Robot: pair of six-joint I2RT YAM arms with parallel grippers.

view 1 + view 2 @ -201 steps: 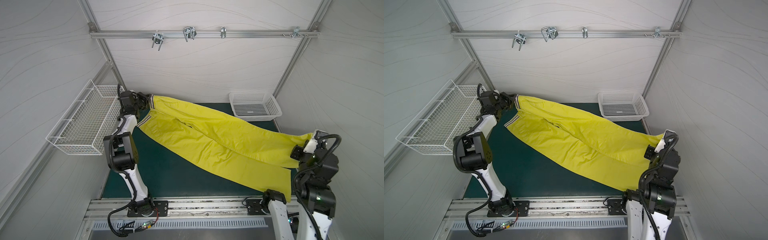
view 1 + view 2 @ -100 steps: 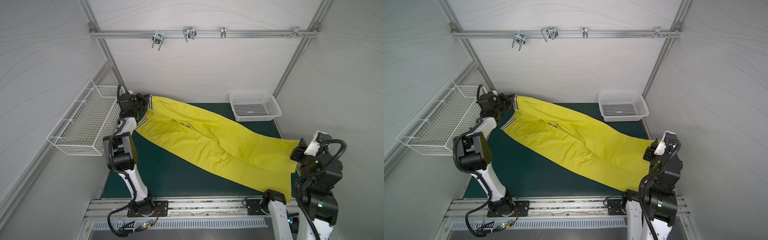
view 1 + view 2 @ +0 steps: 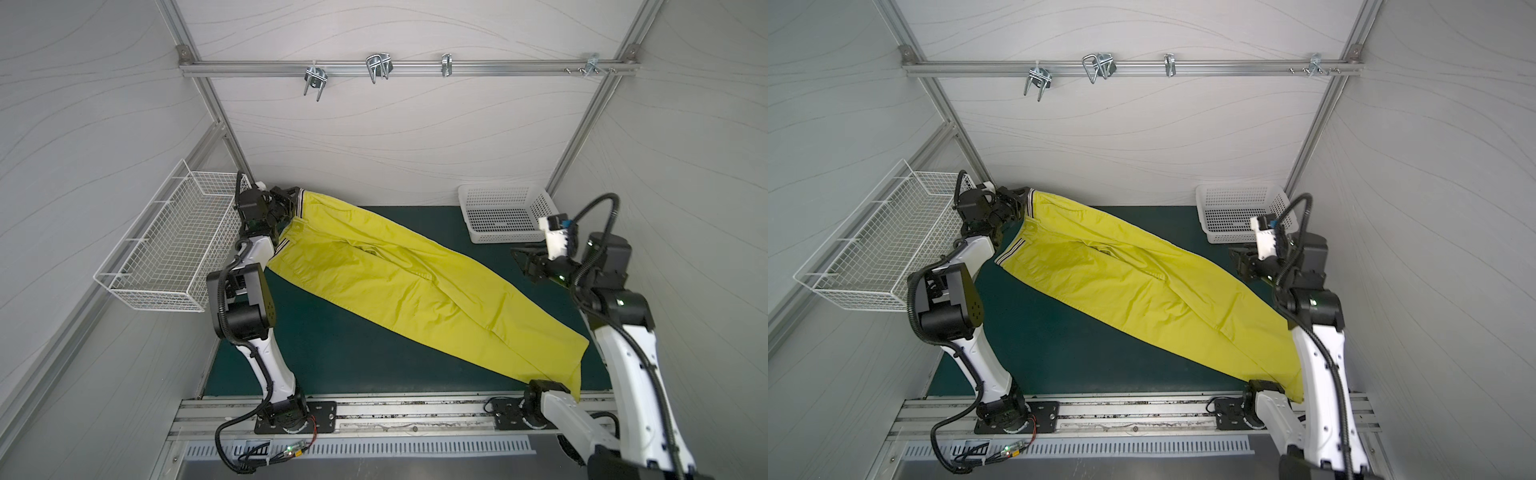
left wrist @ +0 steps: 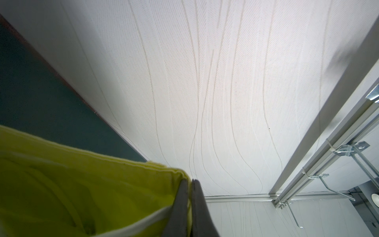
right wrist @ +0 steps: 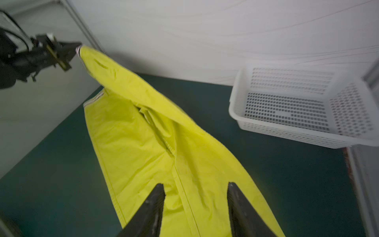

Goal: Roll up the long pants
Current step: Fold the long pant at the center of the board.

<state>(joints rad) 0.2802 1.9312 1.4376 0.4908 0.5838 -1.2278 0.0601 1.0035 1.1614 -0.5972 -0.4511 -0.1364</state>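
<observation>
Now that my right pincer (image 5: 195, 185) has let go of the trouser cuff it gripped a second ago, its two dark fingers (image 5: 155, 205) stand apart with nothing between them. It has lifted away from the near right corner to hang above the green mat (image 3: 332, 353), near the white basket (image 3: 498, 216). My left pincer (image 3: 291, 200) stays clamped tight on the far corner of the striped waistband (image 3: 299, 205), holding that corner up off the mat beside the wire basket (image 3: 166, 253) on the left wall. The long pants (image 3: 395, 286) lie diagonally across the mat, waist at far left, legs running to near right. The leg end that was held up before now rests flat. In both top views my right arm's lower link (image 3: 552, 395) covers the tip of the nearer cuff. The left wrist view shows the yellow cloth pinched between closed fingers, against the white wall (image 4: 225, 82). The right wrist view is slightly blurred, but seams and stripes can still be seen.
</observation>
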